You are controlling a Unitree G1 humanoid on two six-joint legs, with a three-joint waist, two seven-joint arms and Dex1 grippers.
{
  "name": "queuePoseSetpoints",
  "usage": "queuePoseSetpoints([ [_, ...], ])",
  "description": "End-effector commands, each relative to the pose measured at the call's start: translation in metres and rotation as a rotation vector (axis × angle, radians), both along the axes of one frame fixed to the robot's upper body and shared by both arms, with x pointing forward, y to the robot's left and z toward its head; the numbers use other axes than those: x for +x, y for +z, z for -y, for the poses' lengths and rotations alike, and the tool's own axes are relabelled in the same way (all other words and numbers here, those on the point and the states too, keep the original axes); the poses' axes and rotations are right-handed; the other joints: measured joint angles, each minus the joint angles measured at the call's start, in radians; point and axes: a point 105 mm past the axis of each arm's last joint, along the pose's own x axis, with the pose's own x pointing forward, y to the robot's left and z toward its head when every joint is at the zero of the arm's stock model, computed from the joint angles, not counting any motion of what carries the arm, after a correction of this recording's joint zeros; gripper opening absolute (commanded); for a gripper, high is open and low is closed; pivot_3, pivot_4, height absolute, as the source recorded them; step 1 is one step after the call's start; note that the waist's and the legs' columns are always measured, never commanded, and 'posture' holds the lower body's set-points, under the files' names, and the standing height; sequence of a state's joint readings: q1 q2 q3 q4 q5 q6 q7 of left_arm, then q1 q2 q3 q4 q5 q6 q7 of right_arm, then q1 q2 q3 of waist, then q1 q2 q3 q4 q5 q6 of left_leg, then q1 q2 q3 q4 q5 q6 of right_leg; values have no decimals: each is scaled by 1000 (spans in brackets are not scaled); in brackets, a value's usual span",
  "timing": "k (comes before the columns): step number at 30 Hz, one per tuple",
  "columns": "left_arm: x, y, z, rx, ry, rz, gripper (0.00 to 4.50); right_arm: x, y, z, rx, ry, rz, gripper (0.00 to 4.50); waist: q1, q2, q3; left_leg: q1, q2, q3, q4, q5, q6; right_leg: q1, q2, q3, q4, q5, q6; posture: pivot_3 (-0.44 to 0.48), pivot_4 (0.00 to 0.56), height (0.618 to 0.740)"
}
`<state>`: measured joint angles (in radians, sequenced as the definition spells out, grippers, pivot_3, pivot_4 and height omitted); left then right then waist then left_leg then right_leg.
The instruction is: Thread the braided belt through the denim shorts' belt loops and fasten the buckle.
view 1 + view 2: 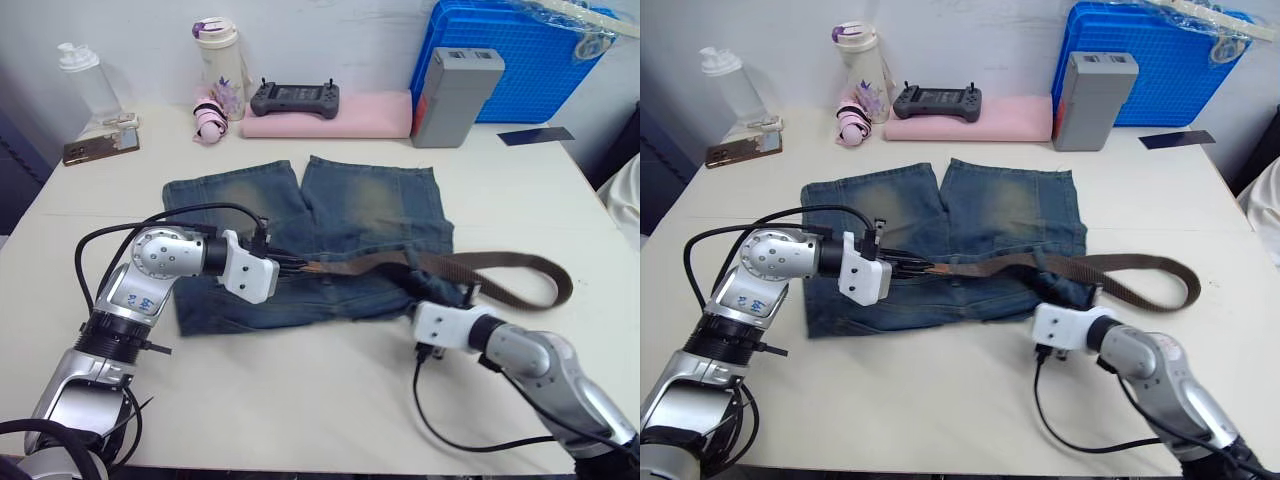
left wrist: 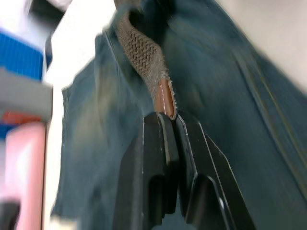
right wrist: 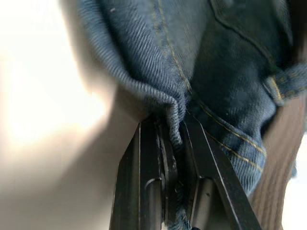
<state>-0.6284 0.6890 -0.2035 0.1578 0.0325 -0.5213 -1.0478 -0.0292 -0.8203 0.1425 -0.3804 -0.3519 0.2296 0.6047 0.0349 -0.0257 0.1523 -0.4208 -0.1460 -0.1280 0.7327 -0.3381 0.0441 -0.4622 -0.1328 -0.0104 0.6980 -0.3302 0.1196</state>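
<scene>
Two grips are on the work at once. The braided belt (image 1: 440,265) lies across the waistband of the denim shorts (image 1: 330,215), which are spread flat mid-desk with the waistband toward the near edge; its long free part loops out over the bare desk (image 1: 300,400) to the right and doubles back. Its tan leather tip (image 2: 164,98) points left, pinched at the very end between the fingers of the left gripper (image 1: 285,264), which are closed narrowly on it. The belt looks limp and woven (it will follow a pull but buckle if pushed), so I judge the stiffer tip the right place to hold while drawing it through the belt loops (image 3: 283,81). Denim is soft and bunches easily; it probably needs anchoring against that pull. The right gripper (image 1: 440,295) does this at the shorts' near right corner, its fingers clamped tight on a gathered fold of the waistband.
</scene>
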Motion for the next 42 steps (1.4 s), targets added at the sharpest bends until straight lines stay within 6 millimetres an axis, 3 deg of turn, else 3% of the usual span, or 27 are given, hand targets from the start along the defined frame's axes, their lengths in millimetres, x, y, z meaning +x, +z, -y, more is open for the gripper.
queuePoseSetpoints([
  [1,-2,12,4,-37,-2,75,0,7,-9,51,-64,-174,-44,17,2,0,0,0,0,0,0,0,0,0,0,0,0,0,0,0,150,676],
  [8,-11,14,17,-162,-36,114,0,3,-11,36,-3,-137,-77,17,-1,0,0,-1,0,0,1,-4,4,1,-2,0,0,0,0,0,150,676],
  [11,-15,6,12,-189,-28,130,0,5,0,31,111,-157,-55,17,-6,0,0,0,0,0,1,-4,3,1,-2,0,0,0,0,0,150,676],
  [17,-22,3,4,-235,-7,219,0,-2,47,10,491,-126,-109,2492,-10,1,1,-1,1,1,1,-4,3,1,-1,0,-1,0,0,0,150,676],
  [18,-23,4,3,-247,1,243,0,-6,56,6,559,-107,-149,2764,-13,3,2,-1,1,1,1,-5,3,0,-1,0,-1,0,0,0,150,676],
  [21,-25,8,2,-266,2,337,0,-29,69,-17,789,-47,-425,4194,-15,4,3,-1,2,2,1,-5,2,0,-1,1,-2,0,1,0,150,676],
  [24,-26,12,3,-282,-3,404,0,-45,69,-31,935,-51,-665,4194,-10,4,3,0,4,1,1,-6,0,0,0,0,-3,0,1,0,150,676],
  [27,-26,13,4,-287,-7,458,0,-53,68,-60,1185,35,-914,4194,-12,4,3,0,4,1,1,-6,0,0,0,0,-3,0,1,0,150,676],
  [31,-27,12,3,-275,-13,472,0,-31,62,-87,1524,9,-992,4194,-14,5,2,0,4,2,1,-6,0,-1,0,1,0,0,1,0,150,676],
  [35,-29,10,2,-260,-15,464,0,-5,67,-95,1833,-87,-999,4194,-25,10,1,0,2,2,1,-6,0,-2,0,1,2,0,1,0,150,676],
  [39,-30,9,1,-249,-14,463,0,-2,80,-98,2062,-165,-1072,4194,-32,14,-1,0,0,0,1,-6,1,-9,-1,3,17,1,0,0,150,676],
  [42,-30,8,1,-245,-11,460,0,-2,82,-99,2111,-251,-1127,4194,-50,15,-1,-1,-4,3,1,-7,3,-17,-4,12,27,1,0,0,150,676],
])
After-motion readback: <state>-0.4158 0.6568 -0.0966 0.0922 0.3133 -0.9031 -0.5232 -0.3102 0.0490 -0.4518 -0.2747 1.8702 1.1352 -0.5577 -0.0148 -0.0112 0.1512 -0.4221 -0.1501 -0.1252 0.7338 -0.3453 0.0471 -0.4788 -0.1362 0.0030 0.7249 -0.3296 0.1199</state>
